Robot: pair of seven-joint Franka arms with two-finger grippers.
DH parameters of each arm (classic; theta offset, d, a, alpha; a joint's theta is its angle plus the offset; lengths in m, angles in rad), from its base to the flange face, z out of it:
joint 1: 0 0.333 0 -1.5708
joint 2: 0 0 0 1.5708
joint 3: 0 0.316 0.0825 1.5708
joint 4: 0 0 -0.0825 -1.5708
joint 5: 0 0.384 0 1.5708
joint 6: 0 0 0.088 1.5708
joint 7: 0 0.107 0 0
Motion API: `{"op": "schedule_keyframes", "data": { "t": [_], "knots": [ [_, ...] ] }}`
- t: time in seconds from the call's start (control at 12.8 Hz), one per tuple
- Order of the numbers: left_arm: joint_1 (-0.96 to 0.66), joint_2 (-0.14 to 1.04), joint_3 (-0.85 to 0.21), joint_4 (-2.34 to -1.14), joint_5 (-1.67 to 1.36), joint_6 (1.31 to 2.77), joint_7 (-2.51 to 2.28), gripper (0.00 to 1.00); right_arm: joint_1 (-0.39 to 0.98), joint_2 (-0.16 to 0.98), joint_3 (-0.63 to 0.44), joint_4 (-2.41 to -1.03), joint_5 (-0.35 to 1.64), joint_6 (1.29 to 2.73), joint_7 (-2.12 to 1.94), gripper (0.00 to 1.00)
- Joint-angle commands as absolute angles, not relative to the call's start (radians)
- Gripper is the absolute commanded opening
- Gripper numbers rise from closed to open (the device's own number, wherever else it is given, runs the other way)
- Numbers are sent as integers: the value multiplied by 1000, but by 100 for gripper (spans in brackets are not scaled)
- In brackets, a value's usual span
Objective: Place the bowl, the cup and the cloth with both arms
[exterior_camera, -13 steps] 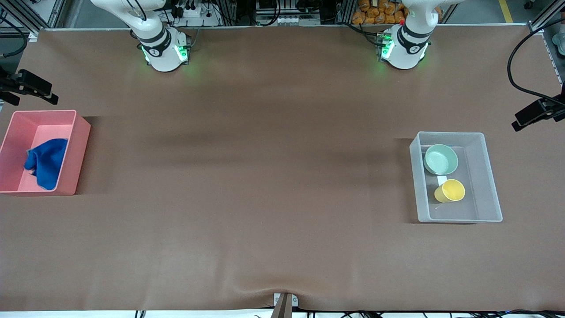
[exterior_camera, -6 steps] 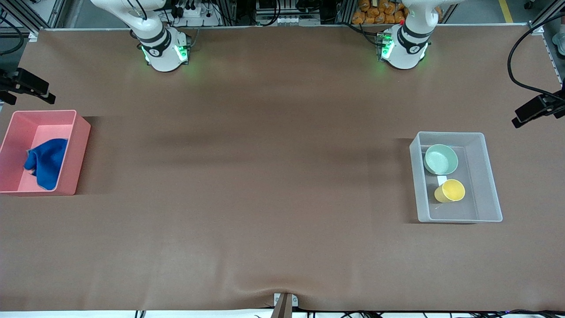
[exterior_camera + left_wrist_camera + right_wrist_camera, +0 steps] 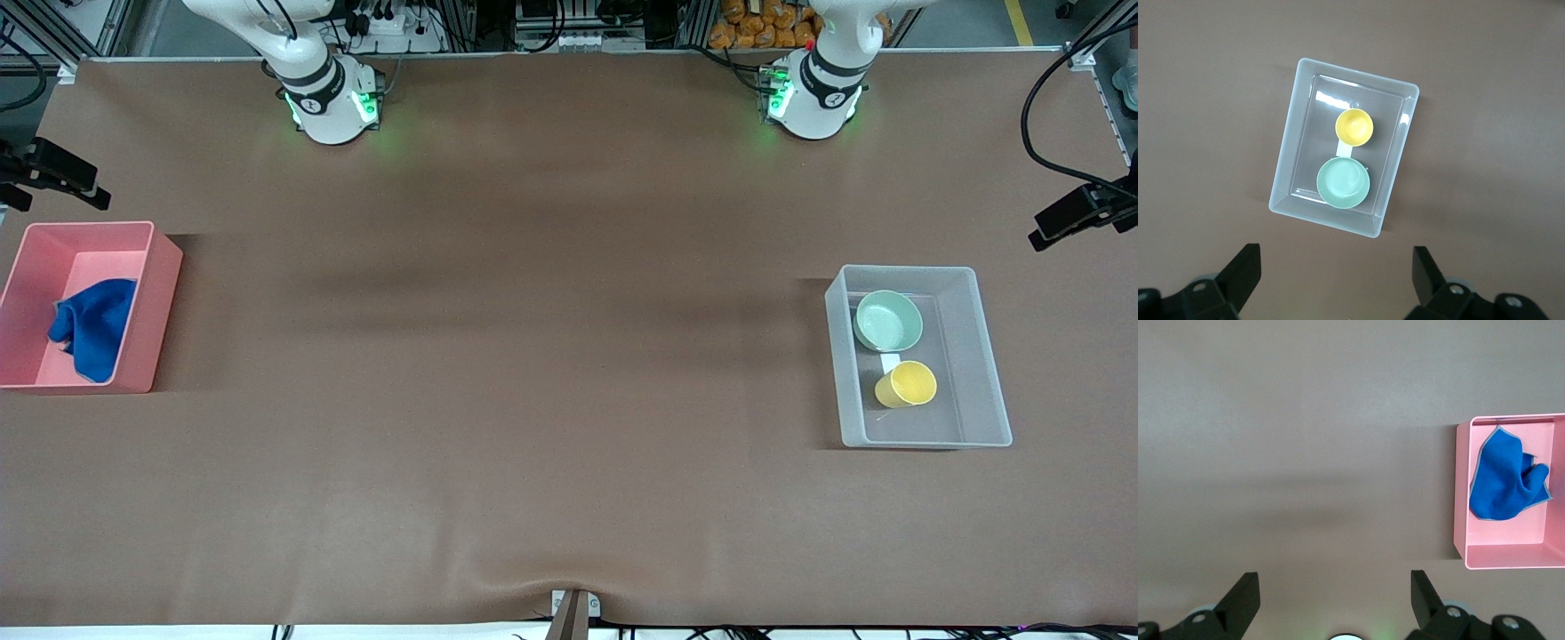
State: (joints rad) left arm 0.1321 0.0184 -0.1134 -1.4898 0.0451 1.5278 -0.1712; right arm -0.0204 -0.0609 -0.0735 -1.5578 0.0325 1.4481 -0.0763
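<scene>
Cloth (image 3: pixel 91 326), bright blue, crumpled in the pink bin (image 3: pixel 160 302) at the right arm's end of the brown tabletop (image 3: pixel 533 356). Right gripper (image 3: pixel 1331 607) raised high over the tabletop, jaws spread, empty. Bowl (image 3: pixel 887 320), mint green, and yellow cup (image 3: pixel 907 384) in the clear bin (image 3: pixel 987 373), cup nearer the front camera. Left gripper (image 3: pixel 1335 280) high over the tabletop beside that bin, jaws spread, empty.

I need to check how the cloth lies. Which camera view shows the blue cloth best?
The right wrist view shows the cloth best: from above, crumpled in the pink bin, grey edge visible. The front view shows it small, by the bin's wall toward the right arm's base. The left wrist view does not show it.
</scene>
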Motion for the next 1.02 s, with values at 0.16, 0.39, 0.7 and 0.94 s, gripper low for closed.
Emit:
{"op": "schedule_keyframes", "data": {
  "t": [0.16,0.39,0.7,0.94],
  "knots": [
    [121,-3,-129,-1488,28,1465,-78,100,-26,-51,-71,-1540,26,1436,-67,100],
    [103,-3,-138,-1486,28,1454,-77,100,-26,-51,-71,-1543,18,1434,-67,100],
    [101,-3,-143,-1480,12,1439,-92,100,-25,-51,-69,-1543,18,1433,-67,100],
    [101,-3,-143,-1468,3,1411,-98,100,-25,-51,-69,-1543,18,1431,-67,100]
  ]
}}
